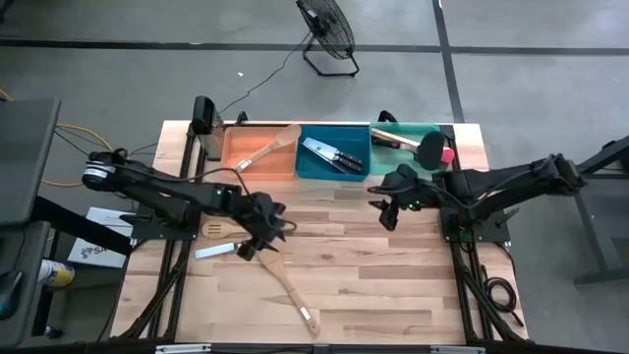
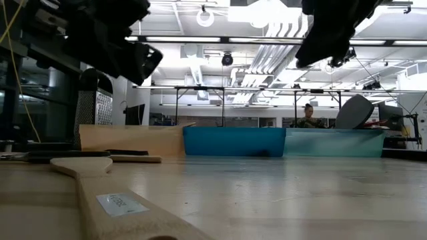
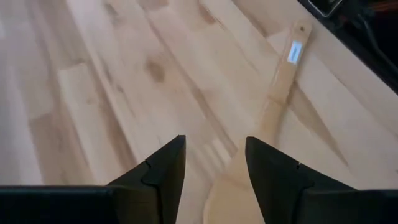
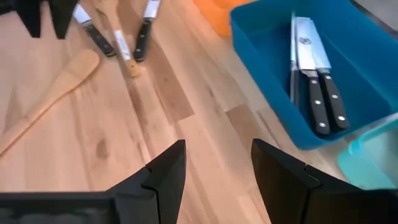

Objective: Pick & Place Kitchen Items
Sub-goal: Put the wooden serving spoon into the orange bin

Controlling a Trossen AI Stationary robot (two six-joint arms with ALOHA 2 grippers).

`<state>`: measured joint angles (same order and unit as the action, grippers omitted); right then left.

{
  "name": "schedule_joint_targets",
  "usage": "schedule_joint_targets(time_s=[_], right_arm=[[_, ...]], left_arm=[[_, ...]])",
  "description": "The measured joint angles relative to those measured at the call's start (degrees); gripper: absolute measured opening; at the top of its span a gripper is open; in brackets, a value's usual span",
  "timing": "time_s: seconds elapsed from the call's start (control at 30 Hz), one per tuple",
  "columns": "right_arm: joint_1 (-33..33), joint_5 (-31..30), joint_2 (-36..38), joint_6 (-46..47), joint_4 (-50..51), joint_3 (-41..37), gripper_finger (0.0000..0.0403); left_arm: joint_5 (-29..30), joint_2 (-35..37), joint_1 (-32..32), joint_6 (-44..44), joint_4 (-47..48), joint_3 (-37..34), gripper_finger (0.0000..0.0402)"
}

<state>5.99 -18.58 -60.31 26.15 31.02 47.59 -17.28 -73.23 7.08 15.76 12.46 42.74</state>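
Looking down from above, the left gripper (image 1: 263,236) hangs over the head end of a pale wooden spoon (image 1: 290,287) lying on the table (image 1: 393,295), handle running toward the near edge; the right gripper (image 1: 386,208) waits just in front of the blue bin (image 1: 332,169). At table level, the spoon's handle (image 2: 113,207) lies close by. Past the left wrist, the fingers (image 3: 165,171) stand apart and empty, the spoon's head (image 3: 233,193) between them. The right wrist shows spread fingers (image 4: 166,171), knives (image 4: 317,93) in the bin.
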Motion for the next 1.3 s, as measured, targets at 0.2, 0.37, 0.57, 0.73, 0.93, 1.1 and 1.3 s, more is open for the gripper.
schedule_joint_targets(time_s=[0.2, 0.37, 0.57, 0.73, 0.93, 1.1, 1.3], right_arm=[[4.17, -1.96, 0.0, 2.68, -1.07, -0.04, 0.0174], [6.58, -2.76, 0.0, 4.26, -1.77, -0.02, 0.0174], [8.73, -4.05, 0.0, 5.79, -2.22, -0.02, 0.0174], [9.69, -6.09, 0.0, 5.77, -3.31, -0.02, 0.0174], [10.38, -6.9, -0.39, 6.18, -3.85, -0.02, 0.0174], [10.7, -6.84, -3.16, 7.26, -6.25, -0.02, 0.0174], [11.84, -5.0, -8.65, 7.07, -10.69, -0.02, 0.0174]], left_arm=[[4.6, -1.9, 5.35, 0.94, -1.03, 0.49, 0.0164], [8.99, -3.45, 10.03, 4.22, -4.29, 0.48, 0.0164], [10.54, -5.01, 12.1, 5.02, -5.22, 0.66, 0.0164], [10.37, -5.57, 12.1, 3.49, -4.1, 0.61, 0.0164], [10.43, -5.59, 12.08, 3.79, -5.2, 0.61, 0.0164], [10.37, -5.59, 12.1, 4.94, -5.91, 0.61, 0.0165], [10.41, -5.64, 13.28, 5.11, -8.85, 0.63, 0.0216]])
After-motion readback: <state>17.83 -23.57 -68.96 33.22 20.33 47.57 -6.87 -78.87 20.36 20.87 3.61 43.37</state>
